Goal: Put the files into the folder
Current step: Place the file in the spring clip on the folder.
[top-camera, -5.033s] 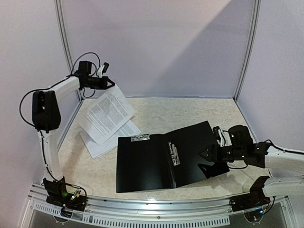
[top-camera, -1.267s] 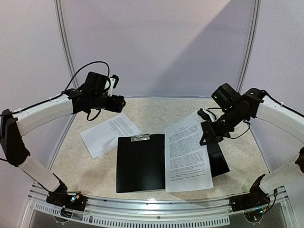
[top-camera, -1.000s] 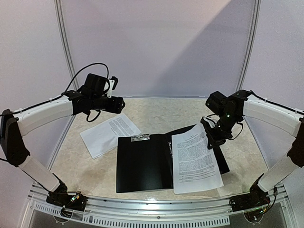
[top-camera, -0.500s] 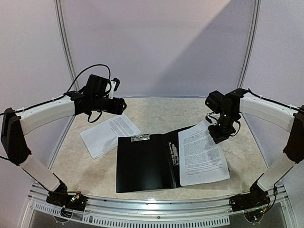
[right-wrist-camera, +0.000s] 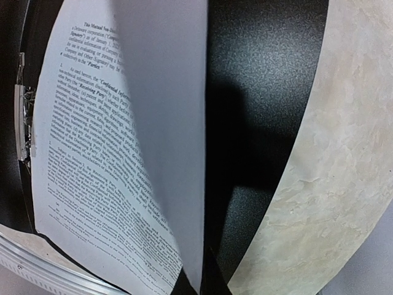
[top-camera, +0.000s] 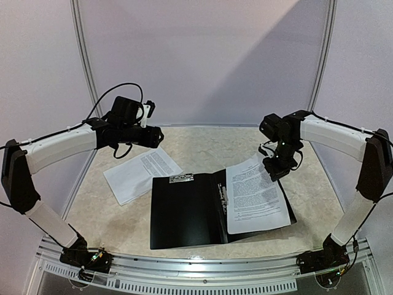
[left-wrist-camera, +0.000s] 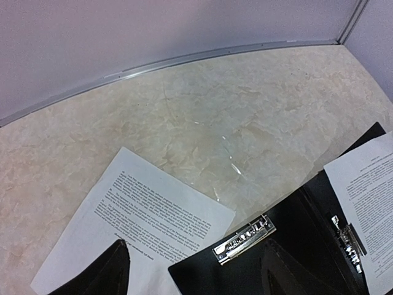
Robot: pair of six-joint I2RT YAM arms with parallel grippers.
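The black folder point(top-camera: 184, 209) lies open on the table, its metal clip point(top-camera: 223, 200) along the middle. One printed sheet of the files point(top-camera: 255, 193) rests on its right half. My right gripper point(top-camera: 274, 169) is shut on that sheet's far corner. In the right wrist view the sheet point(right-wrist-camera: 123, 141) curls up into the closed right gripper point(right-wrist-camera: 199, 279) over the folder point(right-wrist-camera: 264, 92). More files point(top-camera: 138, 173) lie left of the folder. My left gripper point(top-camera: 158, 136) hovers open above them. Its view shows the paper point(left-wrist-camera: 141, 215) and the folder's corner point(left-wrist-camera: 295, 258) below the left gripper point(left-wrist-camera: 196, 276).
White booth walls with metal posts point(top-camera: 83, 67) close in the marble table point(top-camera: 202, 147) at the back and sides. A metal rail point(top-camera: 202, 270) runs along the near edge between the arm bases. A silver metal clip point(left-wrist-camera: 244, 238) sits on the folder's left cover.
My right gripper has carried the sheet left and back, settling it closer to the clip on the folder's right half. The left arm has moved and opened its gripper.
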